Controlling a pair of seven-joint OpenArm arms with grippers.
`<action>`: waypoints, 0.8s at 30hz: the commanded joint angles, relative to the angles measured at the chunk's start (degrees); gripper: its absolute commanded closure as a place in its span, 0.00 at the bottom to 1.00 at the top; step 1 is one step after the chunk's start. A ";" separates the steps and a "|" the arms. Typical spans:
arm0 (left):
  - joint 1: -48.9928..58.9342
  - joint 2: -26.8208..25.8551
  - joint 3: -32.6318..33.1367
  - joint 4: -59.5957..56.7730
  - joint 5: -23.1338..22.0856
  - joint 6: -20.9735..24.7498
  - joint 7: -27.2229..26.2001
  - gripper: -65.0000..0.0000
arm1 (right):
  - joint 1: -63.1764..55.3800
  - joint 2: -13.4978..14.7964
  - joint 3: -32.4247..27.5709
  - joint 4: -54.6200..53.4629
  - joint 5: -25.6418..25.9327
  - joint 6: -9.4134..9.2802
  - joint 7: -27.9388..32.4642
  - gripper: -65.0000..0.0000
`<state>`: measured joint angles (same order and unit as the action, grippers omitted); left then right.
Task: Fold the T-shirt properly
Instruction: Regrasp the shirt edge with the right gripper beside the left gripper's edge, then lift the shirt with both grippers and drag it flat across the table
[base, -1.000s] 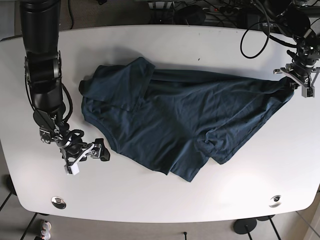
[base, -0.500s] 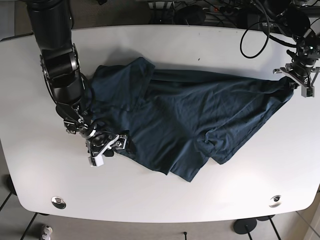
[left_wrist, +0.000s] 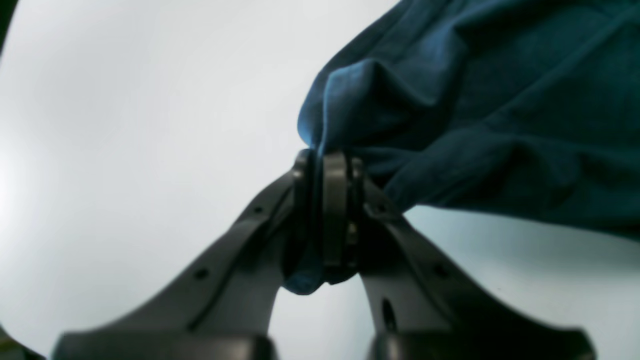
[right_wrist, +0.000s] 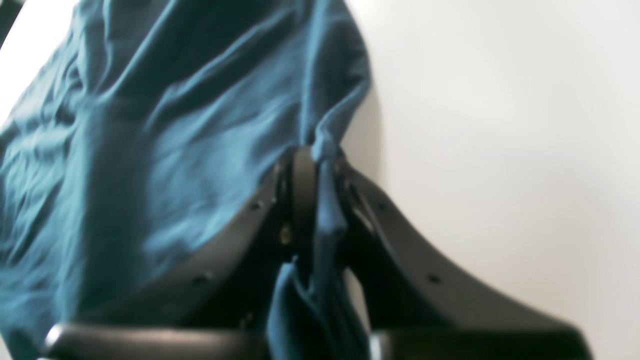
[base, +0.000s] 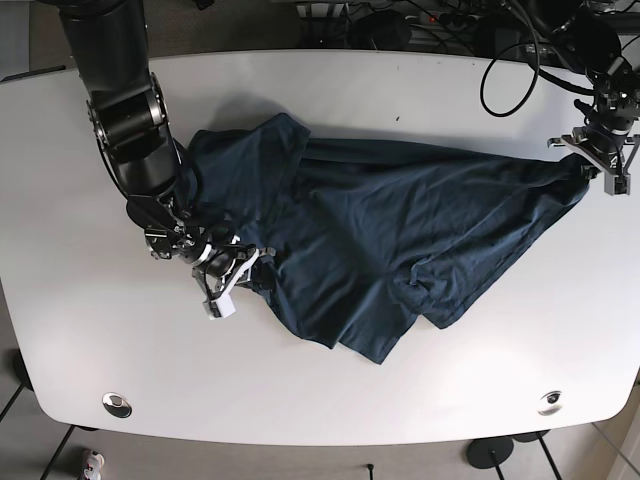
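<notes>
Navy T-shirt (base: 380, 230) crumpled on white table (base: 320, 400).
Left gripper (left_wrist: 325, 170) pinches one edge; right gripper (right_wrist: 312, 165) pinches the opposite edge.

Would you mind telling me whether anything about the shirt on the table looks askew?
Yes: the navy T-shirt lies crumpled, not flat, with one sleeve flopped over its body and the lower hem bunched into folds.

A white counter (base: 420, 390) with rounded corners carries two round metal fittings (base: 117, 404) near its front edge, and black cables (base: 505, 75) loop over its far right corner
</notes>
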<state>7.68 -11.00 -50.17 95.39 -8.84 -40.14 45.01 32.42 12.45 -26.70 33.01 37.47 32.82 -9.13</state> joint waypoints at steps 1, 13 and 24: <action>-0.61 -1.17 0.11 5.57 -0.96 0.14 -1.63 1.00 | -1.08 3.68 0.46 8.61 1.60 0.54 -4.37 0.97; -10.80 -1.43 9.78 17.53 -1.05 0.14 12.70 1.00 | -27.11 10.81 38.79 61.80 8.99 0.46 -38.30 0.97; -36.56 2.08 26.04 6.98 -0.70 0.14 14.72 1.00 | -6.36 8.96 37.99 56.26 -8.42 0.81 -40.41 0.97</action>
<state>-28.88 -8.54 -23.42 99.81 -8.78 -40.29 60.86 25.89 20.21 11.00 87.18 26.33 33.54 -51.33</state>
